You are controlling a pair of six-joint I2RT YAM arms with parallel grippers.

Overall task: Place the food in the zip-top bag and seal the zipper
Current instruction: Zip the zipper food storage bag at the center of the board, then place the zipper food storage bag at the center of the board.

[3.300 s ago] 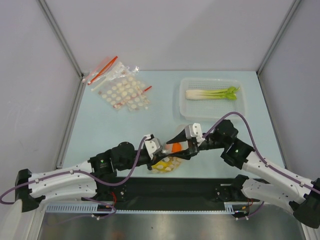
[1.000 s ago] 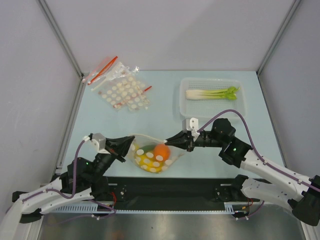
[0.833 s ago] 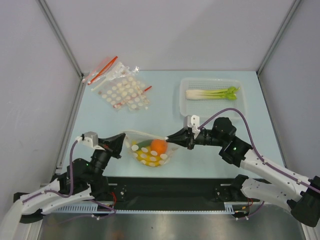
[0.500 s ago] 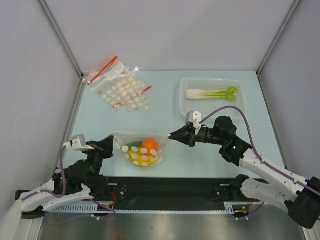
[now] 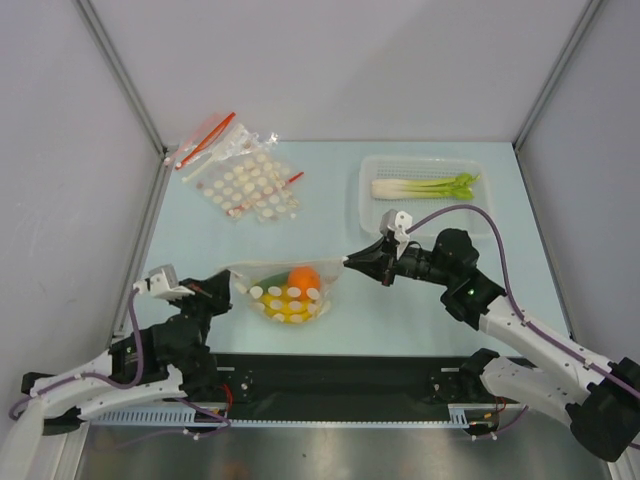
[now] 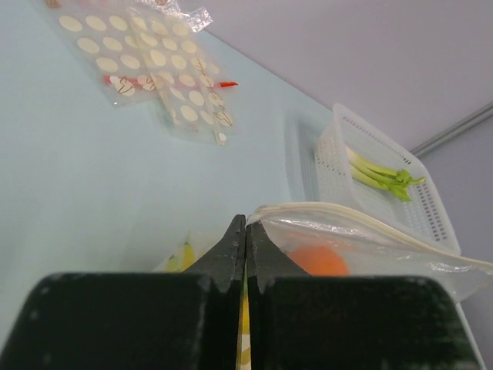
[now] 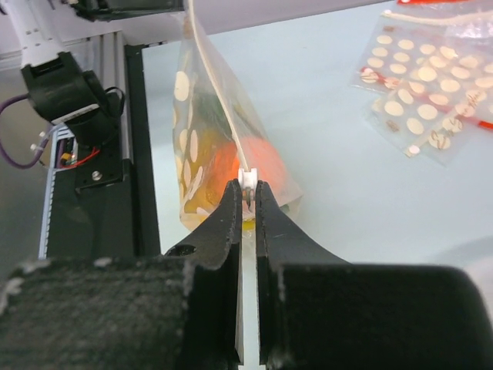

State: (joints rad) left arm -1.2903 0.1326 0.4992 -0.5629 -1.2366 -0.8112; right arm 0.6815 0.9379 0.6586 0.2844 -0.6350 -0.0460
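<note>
Item: your zip-top bag [image 5: 288,296], soft clear plastic with white dots, bulging round 1 orange [image 5: 303,277]. It is stretched over the table's [image 5: 200,235] near middle, with the pale zipper [image 5: 285,265] uppermost and running left-right. Left gripper [image 5: 228,285] is pinched onto the bag's left corner, right gripper [image 5: 350,262] onto the zipper's right end.

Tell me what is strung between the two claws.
The zip-top bag, its zipper pulled taut from left claw to right claw, orange inside; the top view shows it.
</note>
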